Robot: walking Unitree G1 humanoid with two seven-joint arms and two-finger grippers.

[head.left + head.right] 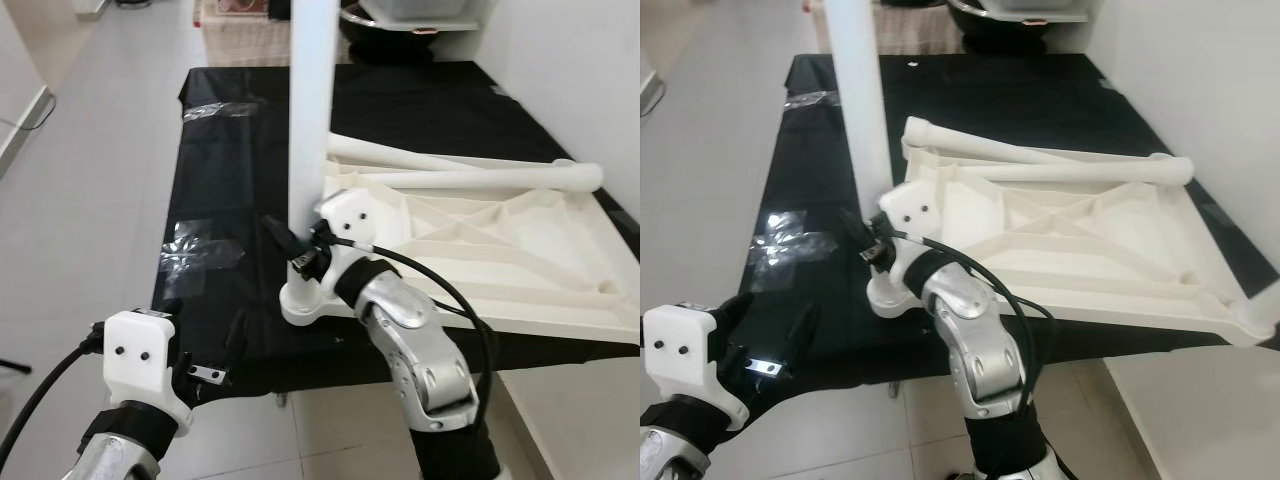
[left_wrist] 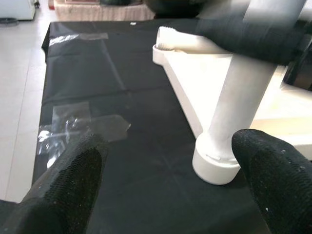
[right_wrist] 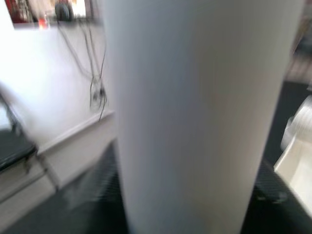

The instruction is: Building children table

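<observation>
The white children's table top lies upside down on a black-covered surface. One white table leg stands upright in the corner socket nearest me. My right gripper is shut on this leg just above the socket; the right wrist view has the leg close up between the fingers. Two more legs lie loose across the far side of the top. My left gripper is open and holds nothing. It hovers low at the front edge of the black cover, left of the socket.
Patches of clear tape are stuck to the black cover. A wicker basket and a dark bowl stand beyond the far end. A white wall runs along the right, and tiled floor lies to the left.
</observation>
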